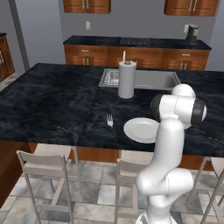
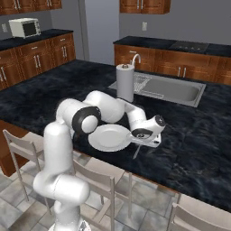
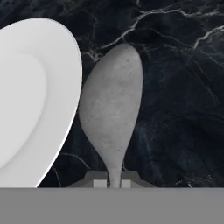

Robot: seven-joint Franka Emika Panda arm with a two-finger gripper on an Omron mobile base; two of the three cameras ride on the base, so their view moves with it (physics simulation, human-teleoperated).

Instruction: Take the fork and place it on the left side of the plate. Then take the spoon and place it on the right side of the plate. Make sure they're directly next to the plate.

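The white plate (image 1: 139,130) lies near the counter's front edge. Just left of it rests the fork (image 1: 111,123), its tines pointing away from the edge and its dark handle toward it. My gripper (image 3: 113,183) is shut on the slim neck of the silver spoon (image 3: 111,107), whose oval bowl sits low over the dark counter, right beside the plate's rim (image 3: 65,131). In the right base view the gripper (image 2: 143,145) hovers low at the right edge of the plate (image 2: 107,137), and the spoon (image 2: 136,152) pokes out below it toward the counter's edge.
A paper towel roll (image 1: 127,80) stands behind the plate, in front of the sink (image 1: 155,79). Chairs (image 1: 46,168) line the counter's front edge. A microwave (image 2: 25,27) sits on the far left counter.
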